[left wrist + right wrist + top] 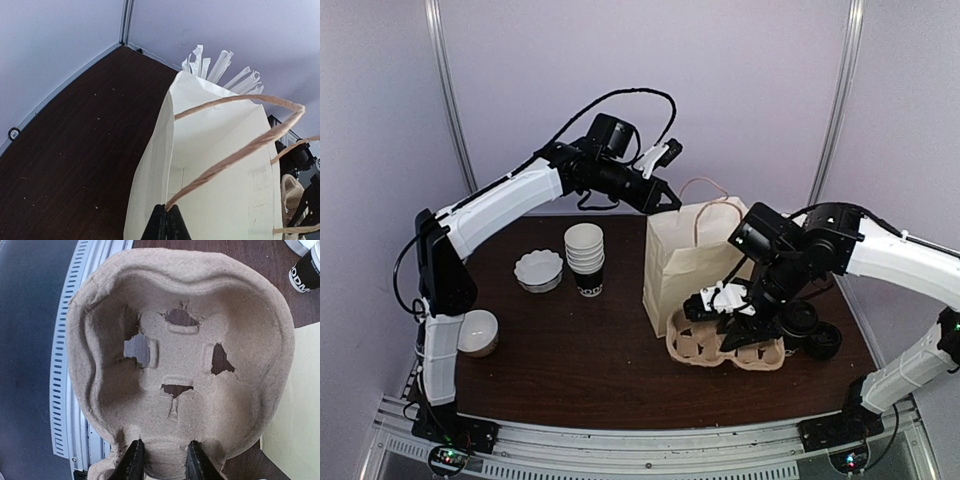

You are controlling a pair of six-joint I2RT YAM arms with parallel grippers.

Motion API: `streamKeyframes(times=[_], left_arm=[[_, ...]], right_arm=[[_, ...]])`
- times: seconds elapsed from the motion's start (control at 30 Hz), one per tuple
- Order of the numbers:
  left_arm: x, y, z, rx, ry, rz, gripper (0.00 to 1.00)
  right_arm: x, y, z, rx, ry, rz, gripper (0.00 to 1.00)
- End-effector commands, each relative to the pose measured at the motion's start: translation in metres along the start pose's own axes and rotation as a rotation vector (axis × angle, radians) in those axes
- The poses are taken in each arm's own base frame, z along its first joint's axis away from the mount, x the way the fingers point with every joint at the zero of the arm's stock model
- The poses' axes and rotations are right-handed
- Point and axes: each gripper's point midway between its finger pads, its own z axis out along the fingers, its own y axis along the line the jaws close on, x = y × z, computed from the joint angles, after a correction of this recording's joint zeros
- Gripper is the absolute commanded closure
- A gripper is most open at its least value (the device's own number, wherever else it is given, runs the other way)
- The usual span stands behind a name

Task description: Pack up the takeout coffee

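Your left gripper [166, 224] has its fingers pressed together on the far rim of the paper bag [150, 170], right where a twine handle [225, 164] meets the wall. This grip looks meant to steady the open mouth. Paper-wrapped straws [215, 65] stand just behind the bag.

Your right gripper [164, 457] has its fingers part-way closed on the narrow middle of the pulp carrier [180, 262]. Its wells are empty, and it lies just in front of the bag.

The takeout coffee [820, 342] shows only from above. It is a dark lidded round just past the carrier's right end, near the table's right edge and partly behind your right arm. A second dark round beside it makes the outline hard to separate.

Expect a light paper cup with soft walls, heavier and sloshing if it is filled. The smooth sleeve may slip, and a squeeze near the top could pop the lid. Take it around the body below the lid and hold it upright.

No lettering can be read on the coffee from here. A black cup [306, 274] in the corner of the right wrist view shows the white letters "ODM". The stack of unlidded cups [585, 255] carries white print too small to read. A faint printed patch on the bag's inner wall is illegible.
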Motion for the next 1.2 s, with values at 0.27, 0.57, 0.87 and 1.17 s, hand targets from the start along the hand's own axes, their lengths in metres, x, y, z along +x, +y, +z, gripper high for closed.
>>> streamKeyframes(times=[0.27, 0.57, 0.87, 1.17], left_arm=[[0.031, -0.034, -0.083, 0.064, 0.075, 0.159, 1.0], [0.039, -0.052, -0.099, 0.184, 0.102, 0.129, 1.0], [0.035, -0.086, -0.119, 0.341, 0.062, 0.088, 1.0], [0.043, -0.1, -0.129, 0.404, 0.053, 0.059, 1.0]], right_arm=[[-0.065, 0.029, -0.12, -0.027, -0.293, -0.067, 0.72], [-0.113, 0.034, -0.204, 0.003, -0.521, -0.121, 0.72], [-0.137, 0.005, -0.228, 0.144, -0.572, -0.146, 0.71], [-0.157, -0.025, -0.215, 0.187, -0.584, -0.139, 0.69]])
